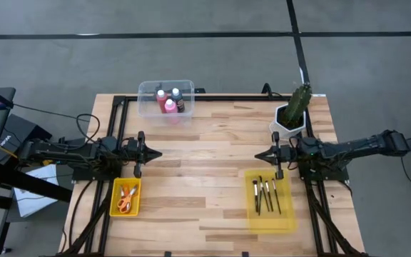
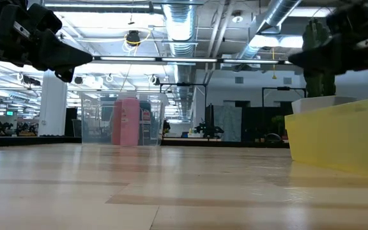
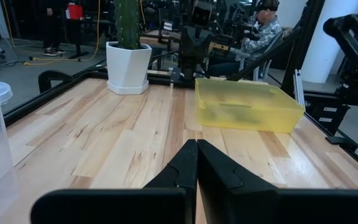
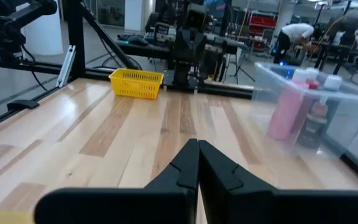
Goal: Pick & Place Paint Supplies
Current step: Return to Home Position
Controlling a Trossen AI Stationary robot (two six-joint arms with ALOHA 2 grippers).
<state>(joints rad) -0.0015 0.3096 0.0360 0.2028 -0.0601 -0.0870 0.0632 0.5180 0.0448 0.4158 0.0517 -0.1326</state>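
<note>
dark left arm (image 1: 63, 150): lies along the table's left side, pointing in toward centre.
left gripper (image 1: 150, 153): clenched on nothing; own wrist view shows the two fingers pressed together. held above the boards, just beyond the basket.
yellow basket (image 1: 115, 207): small, near-left part of table.
scissors (image 1: 125, 198): inside the basket. orange handles show, can't split the two pairs.
clear bin (image 1: 145, 107): far edge, left of centre.
bottles: pink bottle (image 1: 169, 107), red bottle (image 1: 160, 96), dark bottle (image 1: 178, 100) w/ white cap. all upright in the clear bin, bunched together.
table (image 1: 205, 178): pale wood boards; no loose supply seen btw the two grippers.
right gripper (image 1: 264, 155): clenched too, empty, fingers meeting in its wrist view. faces the left one across the middle, well apart from it.
yellow bin (image 1: 285, 223): near-right, its far rim just beside the right gripper.
brushes (image 1: 266, 194): about four, thin, dark, lying lengthwise in the bin's far half.
plant (image 1: 296, 107): white pot, far-right corner, just beside the right arm (image 1: 362, 145). not part of the job.
step: homing. sorting looks done, each kind in its own container.
next: little left, prob. just settle both arms at rest. right side needs care, w/ pot and bin rim close by.
</note>
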